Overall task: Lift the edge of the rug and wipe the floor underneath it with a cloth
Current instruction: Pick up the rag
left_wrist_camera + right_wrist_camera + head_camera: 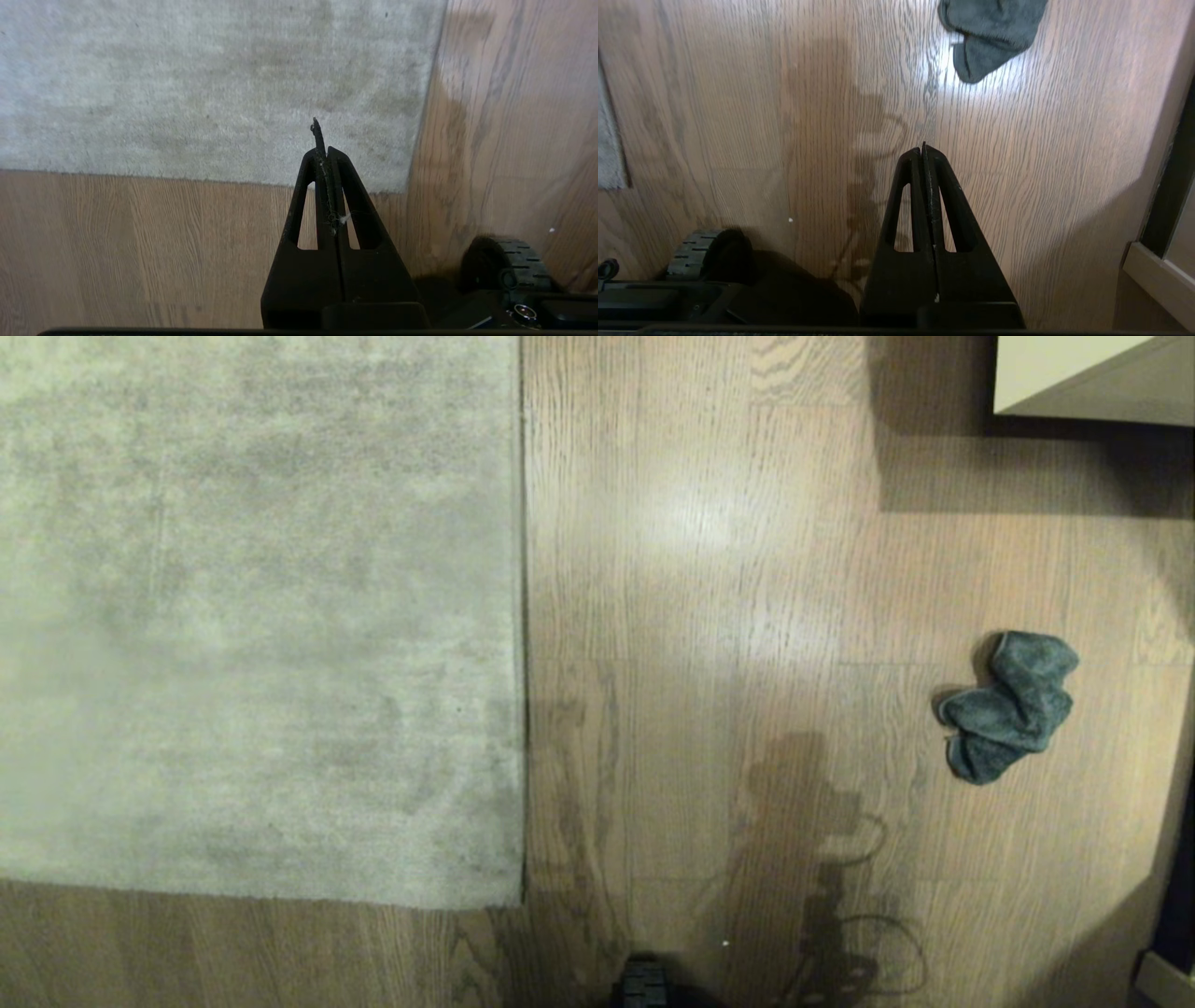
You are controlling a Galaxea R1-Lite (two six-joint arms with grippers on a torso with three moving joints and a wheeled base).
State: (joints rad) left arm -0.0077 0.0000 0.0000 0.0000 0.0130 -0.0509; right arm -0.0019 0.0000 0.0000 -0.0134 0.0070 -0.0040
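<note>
The floor (pixel 709 616), light brown wood-grain planks with a pale sheen, fills the head view and carries everything else. On it the rug (pixel 252 607), pale grey-beige with mottled darker patches, lies flat and covers most of the left side of that view. The rug edge (pixel 521 616) runs as a straight line away from the robot and ends in a square corner (pixel 518 903) on the near side; from that corner a second border runs off to the left. The edge lies down against the planks along all that shows of it.

Well to the right of the rug edge, with bare planks between, the cloth (pixel 1010 705) sits crumpled in a dark grey-blue heap, touching only the floor. Farther from the rug edge than the cloth, at the far right, a pale cabinet corner (pixel 1083 378) throws a dark shadow on the planks. A shadow of the robot (pixel 812 887) falls between the rug corner and the cloth.

The left gripper (pixel 322 149) hangs above the floor just beside the rug corner, its fingers pressed together on nothing, a few threads of lint clinging to them. The right gripper (pixel 923 154) hangs over bare planks short of the cloth, fingers likewise pressed together and empty. A ribbed black wheel (pixel 518 263) of the base stands near the rug corner
</note>
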